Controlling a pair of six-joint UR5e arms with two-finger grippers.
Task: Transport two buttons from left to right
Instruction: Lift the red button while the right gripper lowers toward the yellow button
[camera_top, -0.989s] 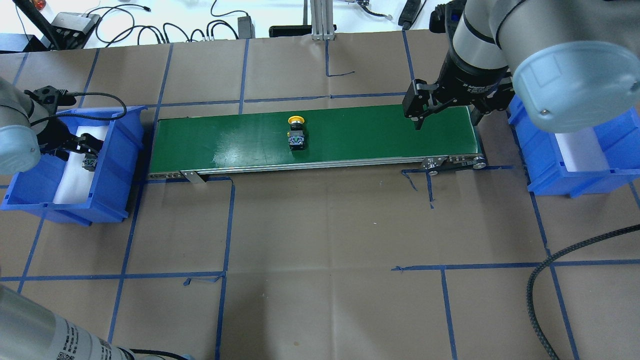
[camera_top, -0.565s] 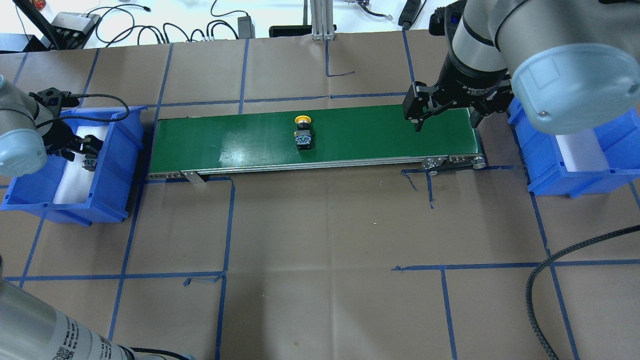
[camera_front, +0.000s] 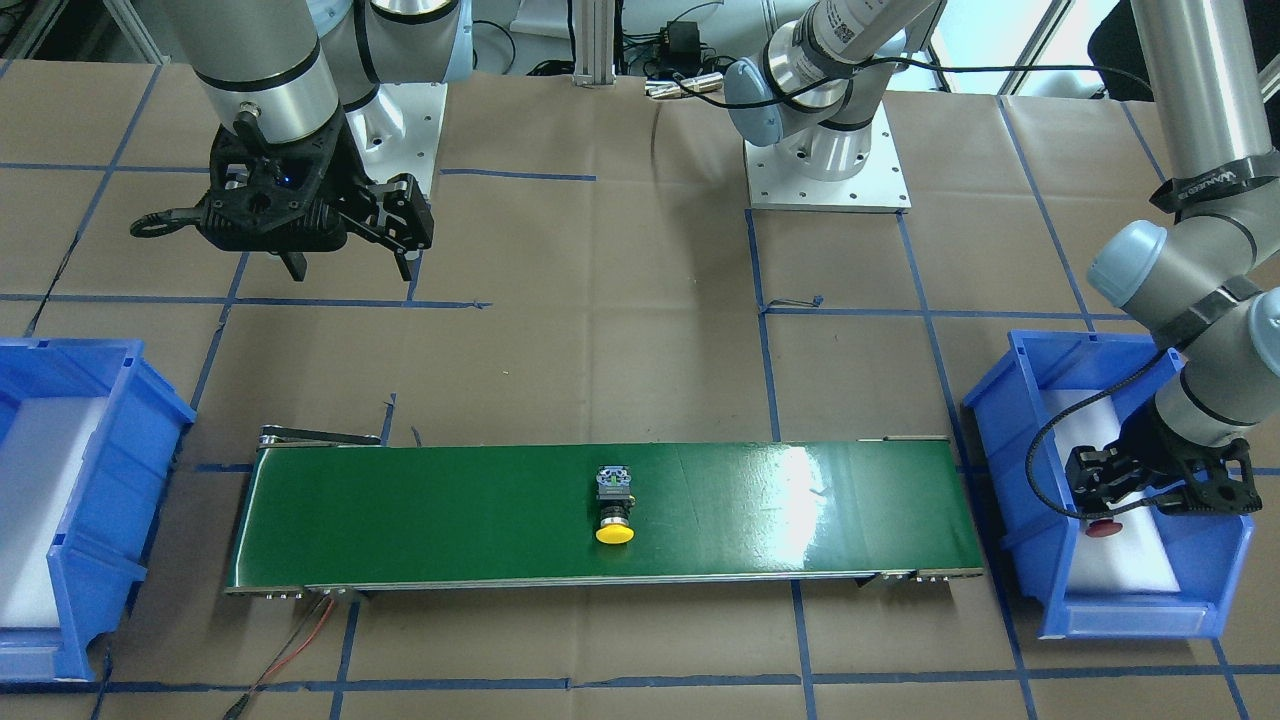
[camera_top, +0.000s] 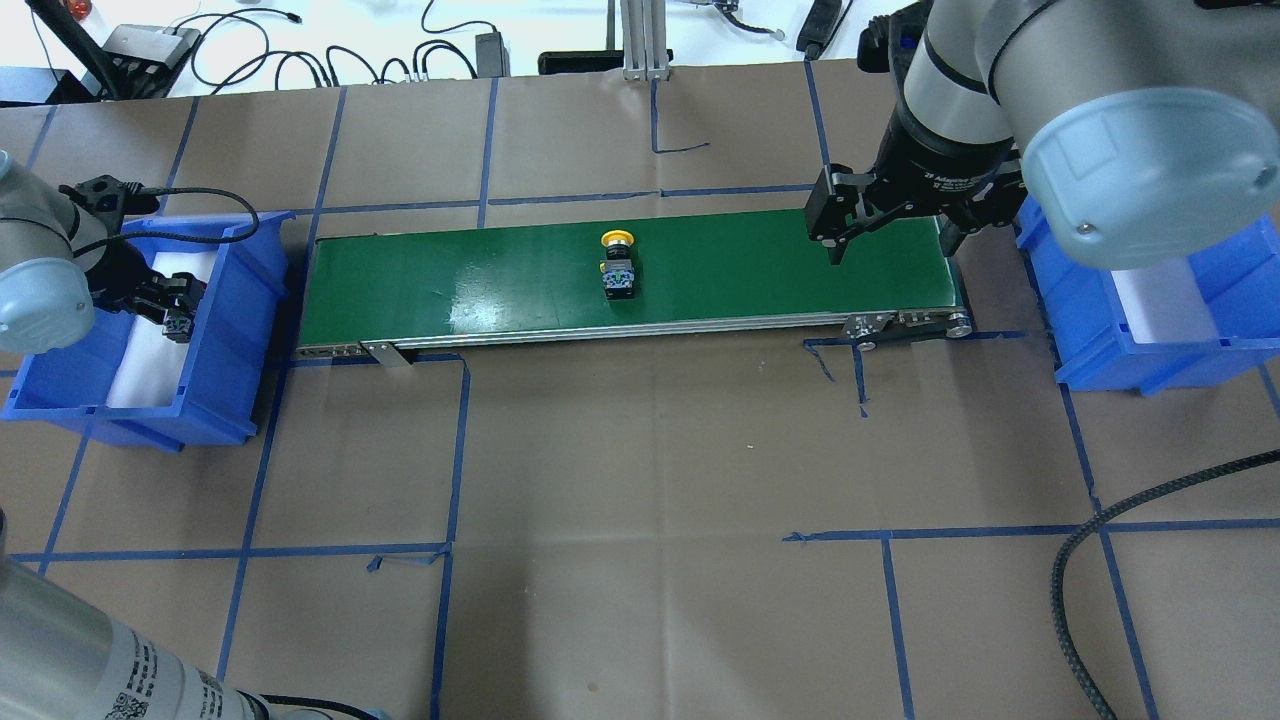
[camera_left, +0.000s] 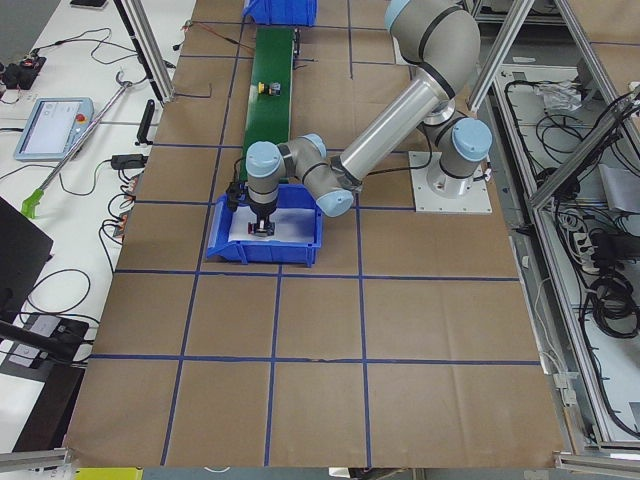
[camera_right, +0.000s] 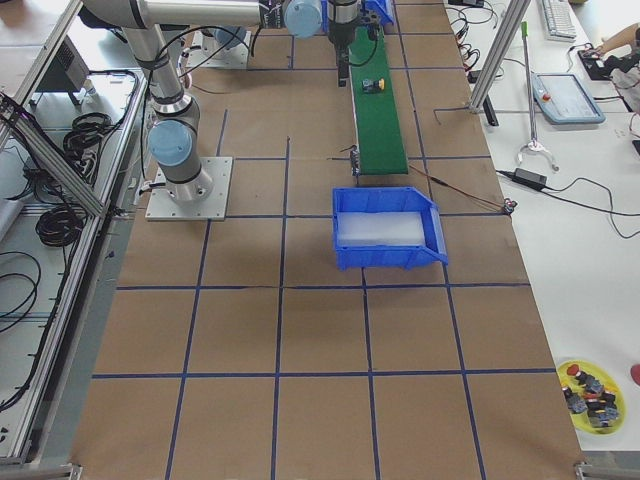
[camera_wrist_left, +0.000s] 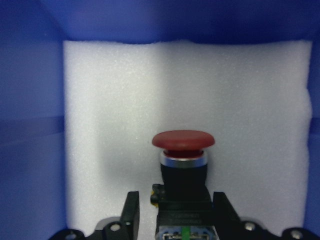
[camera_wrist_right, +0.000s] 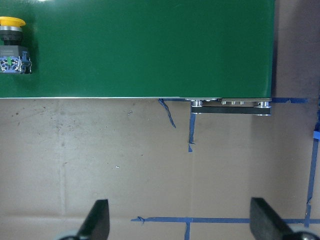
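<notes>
Green belting covers the conveyor (camera_top: 480, 270), which runs left to right across the brown paper table (camera_top: 640, 480) between two blue bins. The yellow-capped button (camera_top: 618, 270) lies on its side about the middle of the belt. Its cap points to the far edge, away from the robot, and its black-and-grey body to the near edge.

The red-capped button (camera_wrist_left: 183, 165) is in the left bin (camera_top: 225, 330), over the white foam pad (camera_wrist_left: 185, 90) that lines the bin floor. The left gripper (camera_wrist_left: 176, 207) reaches down into that bin, with one finger on each side of the button's dark body and the red cap sticking out past the fingertips (camera_wrist_left: 132, 205). The right-hand finger sits against the body. The other side is harder to read from the wrist camera, but the gripper is still closing on the button. Whether the button touches the foam cannot be told.

The right gripper (camera_top: 890, 240) hangs above the right end of the belt, well apart from the yellow-capped button. Its jaws are spread wide and hold nothing; through its wrist camera the belt's end roller and the taped paper show between them. The right bin (camera_top: 1090, 340) stands just past that end of the conveyor, a white liner showing inside it. Blue tape lines (camera_top: 450, 450) cross the paper in a grid.
</notes>
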